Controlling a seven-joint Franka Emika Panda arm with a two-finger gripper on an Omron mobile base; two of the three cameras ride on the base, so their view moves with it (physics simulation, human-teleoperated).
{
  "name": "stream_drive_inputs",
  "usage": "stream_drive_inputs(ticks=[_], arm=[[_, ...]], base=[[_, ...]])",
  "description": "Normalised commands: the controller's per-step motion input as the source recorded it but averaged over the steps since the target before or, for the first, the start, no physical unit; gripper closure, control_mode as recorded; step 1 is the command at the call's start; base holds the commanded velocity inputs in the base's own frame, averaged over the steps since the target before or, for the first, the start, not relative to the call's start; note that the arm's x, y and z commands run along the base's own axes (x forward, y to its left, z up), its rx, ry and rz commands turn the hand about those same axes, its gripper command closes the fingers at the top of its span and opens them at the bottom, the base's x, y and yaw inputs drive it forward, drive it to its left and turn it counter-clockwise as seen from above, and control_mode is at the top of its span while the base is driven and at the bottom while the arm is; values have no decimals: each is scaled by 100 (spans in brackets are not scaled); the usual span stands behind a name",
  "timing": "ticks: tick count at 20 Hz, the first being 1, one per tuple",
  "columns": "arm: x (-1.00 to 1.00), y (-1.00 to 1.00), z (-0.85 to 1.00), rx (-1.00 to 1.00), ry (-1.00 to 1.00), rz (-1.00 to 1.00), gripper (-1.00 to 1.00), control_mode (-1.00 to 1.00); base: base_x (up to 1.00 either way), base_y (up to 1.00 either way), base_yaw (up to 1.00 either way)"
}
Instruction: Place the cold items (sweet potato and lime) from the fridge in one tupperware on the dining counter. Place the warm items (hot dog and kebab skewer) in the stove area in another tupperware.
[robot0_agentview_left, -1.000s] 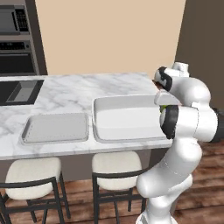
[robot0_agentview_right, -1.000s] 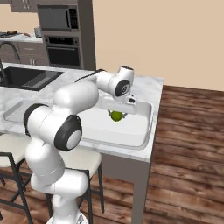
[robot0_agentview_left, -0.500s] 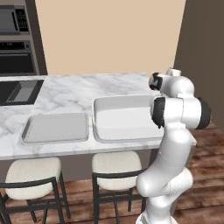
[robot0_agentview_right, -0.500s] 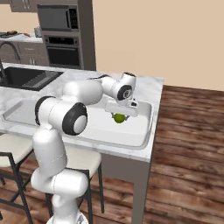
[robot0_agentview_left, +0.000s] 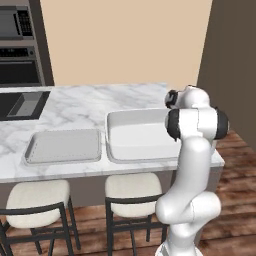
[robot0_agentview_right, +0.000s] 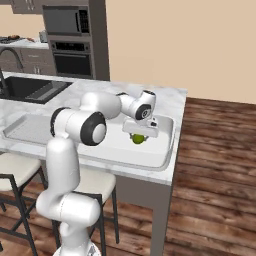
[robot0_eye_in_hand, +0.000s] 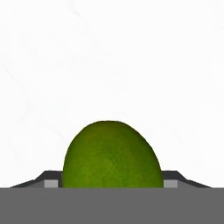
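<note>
White marble worktop (robot0_agentview_right: 175, 97) carries the deep tray (robot0_agentview_right: 167, 145); over it the hand (robot0_agentview_right: 138, 136) grips the lime (robot0_agentview_right: 138, 139) across its middle. Lime looks light, firm, smooth and round: likely to roll, so release it low, near the tray floor.

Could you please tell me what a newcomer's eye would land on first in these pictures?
Probably the bright green lime, gripped between the fingers of the gripper just above the deep pale tupperware at the end of the marble dining counter. Next, the big white arm bending over that tray, with a flatter grey tray lying beside it.
</note>
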Motion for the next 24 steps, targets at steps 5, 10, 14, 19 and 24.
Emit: stream_drive_inputs(ticks=[5, 10, 14, 19, 24], arm=[[29, 1, -44, 0, -1, 0, 100, -100], [32, 4, -41, 0, 0, 0, 100, -100], [26, 10, -46, 0, -1, 0, -100, -100], [0, 0, -14, 0, -17, 0, -100, -100], [-15, 5, 1, 0, -3, 0, -100, -100]], base=[[0, 0, 0], [0, 0, 0], [0, 0, 0], [0, 0, 0], [0, 0, 0]])
